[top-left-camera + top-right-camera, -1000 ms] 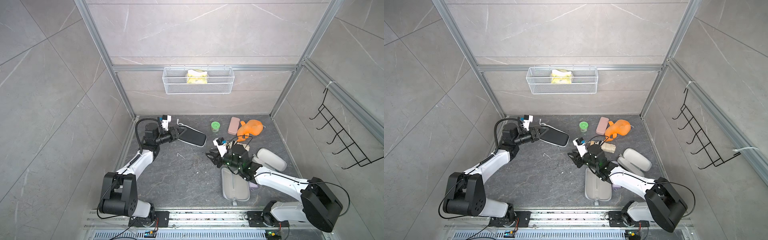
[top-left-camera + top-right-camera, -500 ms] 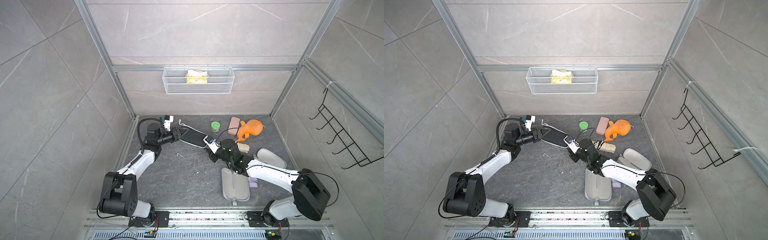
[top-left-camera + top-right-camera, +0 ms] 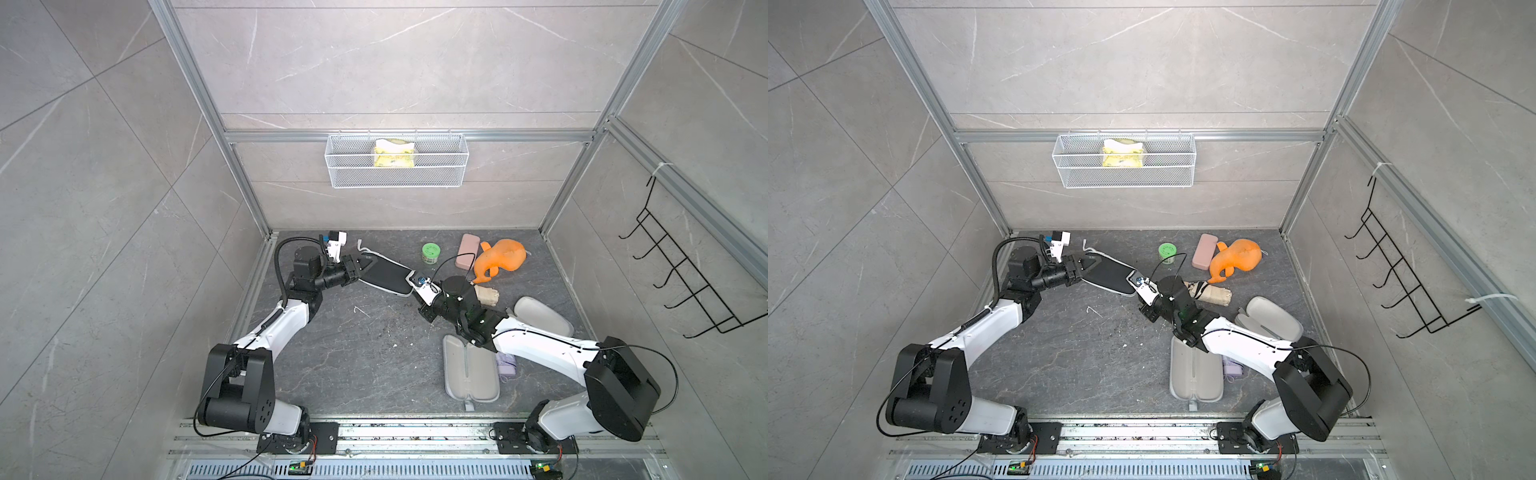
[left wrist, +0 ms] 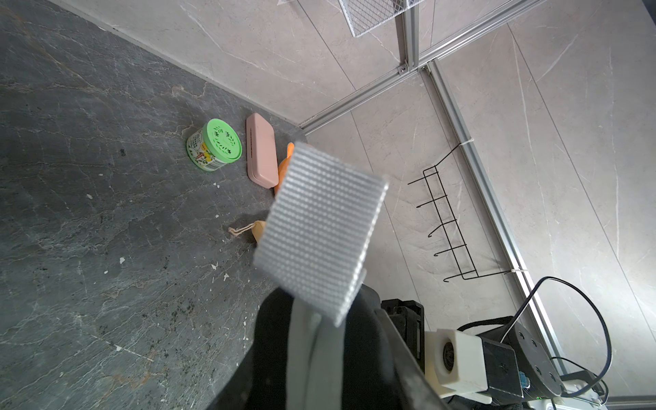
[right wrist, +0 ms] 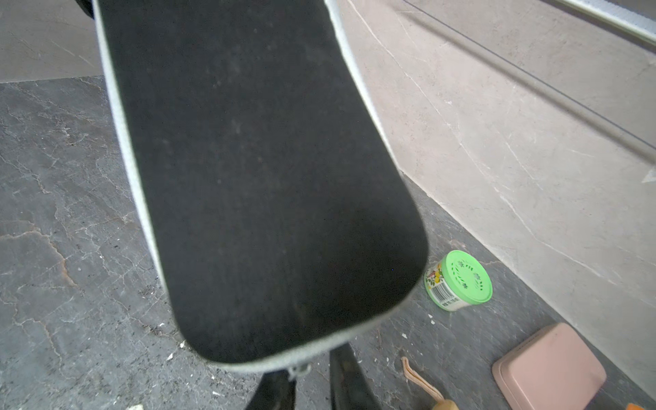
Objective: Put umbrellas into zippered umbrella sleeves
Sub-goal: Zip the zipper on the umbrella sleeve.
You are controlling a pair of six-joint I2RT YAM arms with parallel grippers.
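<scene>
Swung my right gripper (image 5: 310, 385) across to the black sleeve's (image 3: 384, 274) end | it straddles zip pull (image 5: 299, 371), pinched or not I can't tell | my left gripper (image 3: 360, 266) clamps other end, above counter (image 3: 353, 353)

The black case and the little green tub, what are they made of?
The black case seems matte fabric over a stiff shell: dull, faintly fuzzy, holding its shape. The green tub looks like smooth plastic: even sheen, moulded lid.
</scene>
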